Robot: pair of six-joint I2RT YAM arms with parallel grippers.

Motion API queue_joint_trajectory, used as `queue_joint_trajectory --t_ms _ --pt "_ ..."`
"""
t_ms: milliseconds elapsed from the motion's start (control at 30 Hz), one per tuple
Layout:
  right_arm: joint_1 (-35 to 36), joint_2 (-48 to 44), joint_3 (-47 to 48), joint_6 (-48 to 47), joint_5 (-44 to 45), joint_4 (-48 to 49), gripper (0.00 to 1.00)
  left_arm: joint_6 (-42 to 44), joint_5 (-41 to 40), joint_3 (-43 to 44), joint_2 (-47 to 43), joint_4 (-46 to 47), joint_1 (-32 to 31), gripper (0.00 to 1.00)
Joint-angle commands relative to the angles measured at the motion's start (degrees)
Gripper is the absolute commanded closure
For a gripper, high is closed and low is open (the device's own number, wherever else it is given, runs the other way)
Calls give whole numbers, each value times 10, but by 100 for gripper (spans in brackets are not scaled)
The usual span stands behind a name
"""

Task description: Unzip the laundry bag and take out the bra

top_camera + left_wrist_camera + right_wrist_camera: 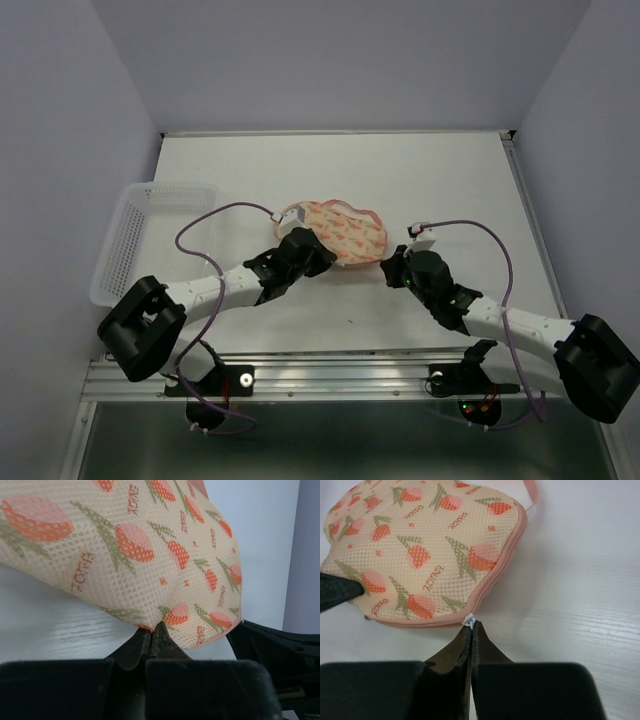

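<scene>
The laundry bag (345, 228) is at the table's middle with its near edge held up off the table, peach mesh with an orange print and a pink zipper rim (497, 575). My left gripper (152, 626) is shut on a pinch of the bag's mesh at its near left edge (325, 260). My right gripper (471, 625) is shut on the small white zipper pull (470, 620) at the bag's near right rim (386, 263). The zipper looks closed along the rim that shows. The bra is hidden from every view.
A clear plastic mesh basket (140, 235) stands at the table's left edge. The bag's pink loop (532, 491) trails off its far side. Cables arc above both wrists. The right arm's black body (272, 647) shows at the bag's right in the left wrist view.
</scene>
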Motion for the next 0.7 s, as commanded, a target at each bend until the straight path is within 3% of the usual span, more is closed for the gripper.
queue_joint_trajectory --t_ms 0,100,200,300,333,467,533,667 --pt "-25 -28 -14 1 67 -50 99 97 -61 -30 -36 -83 76 100" --pt "-25 -45 -18 -19 42 -54 99 113 -46 -27 -28 -70 107 100" --pt "-25 -53 -19 -33 -10 -52 99 123 -20 -7 -2 -60 128 86" --pt "-25 -42 -14 -33 -72 -36 99 117 22 8 19 -31 129 61" --pt "-25 -30 -13 -29 -93 -28 99 114 32 10 24 -16 129 49" --pt "-19 9 -11 -12 -116 13 99 83 72 0 17 13 128 15" --pt "-14 26 -8 -1 -122 36 99 52 83 -25 3 37 126 6" --pt "-2 78 -1 11 -119 72 99 -6 90 -63 -36 69 97 5"
